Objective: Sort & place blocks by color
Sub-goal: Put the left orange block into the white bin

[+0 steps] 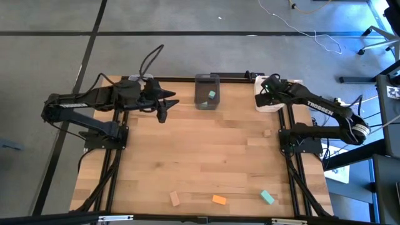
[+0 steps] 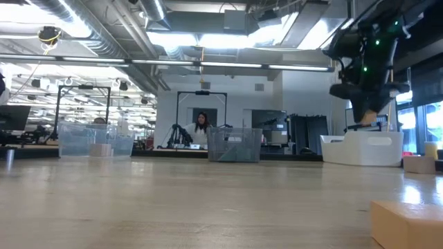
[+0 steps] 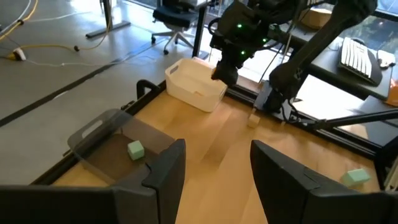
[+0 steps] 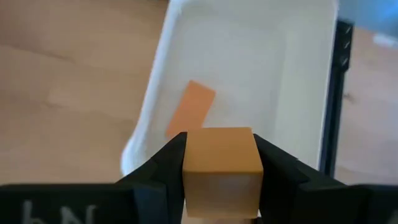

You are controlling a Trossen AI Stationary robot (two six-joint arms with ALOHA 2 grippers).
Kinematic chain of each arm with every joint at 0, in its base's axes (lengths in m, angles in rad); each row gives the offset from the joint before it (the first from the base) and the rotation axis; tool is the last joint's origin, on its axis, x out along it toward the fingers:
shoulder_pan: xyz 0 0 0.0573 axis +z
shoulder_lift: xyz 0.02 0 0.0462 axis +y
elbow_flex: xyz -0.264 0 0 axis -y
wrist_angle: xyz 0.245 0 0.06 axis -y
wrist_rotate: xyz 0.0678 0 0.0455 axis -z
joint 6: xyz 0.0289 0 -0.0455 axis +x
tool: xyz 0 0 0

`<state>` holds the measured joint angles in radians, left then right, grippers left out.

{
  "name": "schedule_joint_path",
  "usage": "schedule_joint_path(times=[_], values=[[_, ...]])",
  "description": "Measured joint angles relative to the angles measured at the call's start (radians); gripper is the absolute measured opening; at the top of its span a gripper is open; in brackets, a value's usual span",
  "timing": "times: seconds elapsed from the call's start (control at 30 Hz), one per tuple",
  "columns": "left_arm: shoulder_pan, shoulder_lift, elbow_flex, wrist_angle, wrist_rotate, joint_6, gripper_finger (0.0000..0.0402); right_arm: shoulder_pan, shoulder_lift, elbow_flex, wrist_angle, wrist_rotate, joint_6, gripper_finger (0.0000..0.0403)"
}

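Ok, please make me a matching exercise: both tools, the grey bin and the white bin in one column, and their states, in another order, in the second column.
1. right tool
2. left tool
3. grey bin
4. white bin

a. contains a teal block
b. open, empty
c. shut on an orange block
d. has a second orange block lying inside

Pairs: 1-c, 2-b, 3-a, 4-d
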<state>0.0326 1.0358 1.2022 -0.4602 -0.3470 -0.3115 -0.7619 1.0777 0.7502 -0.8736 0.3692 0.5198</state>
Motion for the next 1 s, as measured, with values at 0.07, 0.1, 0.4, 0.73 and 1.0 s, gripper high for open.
schedule_joint_path(times=[0.07, 0.1, 0.4, 0.73, 1.0], values=[[0.000, 0.002, 0.000, -0.002, 0.000, 0.000, 0.0170, -0.015, 0.019, -0.018, 0.005, -0.023, 0.000, 0.0139], [0.000, 0.002, 0.000, -0.002, 0.000, 0.000, 0.0170, -0.021, 0.028, -0.028, 0.010, -0.030, 0.000, 0.0139], [0.000, 0.001, 0.000, -0.002, 0.000, 0.000, 0.0170, -0.060, 0.127, -0.089, 0.091, -0.094, 0.000, 0.0139], [0.000, 0.001, 0.000, -0.003, 0.000, 0.001, 0.0170, -0.061, 0.191, -0.089, 0.157, -0.111, -0.001, 0.0145], [0.000, 0.001, 0.000, -0.003, 0.000, 0.001, 0.0170, -0.061, 0.196, -0.089, 0.179, -0.111, -0.002, 0.0148]])
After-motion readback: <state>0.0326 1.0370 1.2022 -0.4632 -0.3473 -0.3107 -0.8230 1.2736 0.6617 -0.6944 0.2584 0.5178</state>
